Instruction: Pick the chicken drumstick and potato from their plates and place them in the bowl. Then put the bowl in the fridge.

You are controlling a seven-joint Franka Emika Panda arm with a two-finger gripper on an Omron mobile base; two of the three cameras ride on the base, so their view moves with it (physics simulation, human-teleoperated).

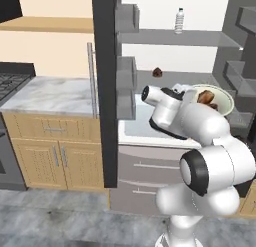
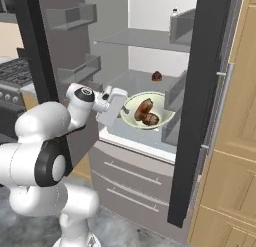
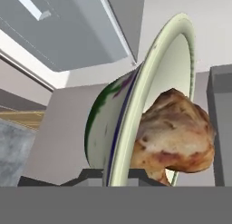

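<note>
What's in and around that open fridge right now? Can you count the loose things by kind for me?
Bowl, held by the gripper: 1
Food pieces in the bowl, chicken drumstick and potato: 2
Small brown item on the fridge shelf: 1
Bottle: 1
Total: 5

- The arm [image 1: 210, 156] is built of glossy white, rounded shell segments, bulbous at each joint.
- Dark, near-black bands separate the segments; a broad black ring [image 2: 46, 163] wraps the big joint just above the base column.
- A round dark cap with a grey centre [image 2: 84, 94] closes the end of the forearm segment, the part of the arm nearest the fridge [image 2: 200, 91].
- The hand housing [image 2: 112, 107] beyond that cap is a boxy, angular, pale grey-white block.
- In the left base view the wrist shows a small dark disc [image 1: 145, 93] on its white end.
- The base column [image 1: 182, 231] is a white cylinder, flaring into a ring at the floor.
- No cables, screws or printed markings can be made out.
</note>
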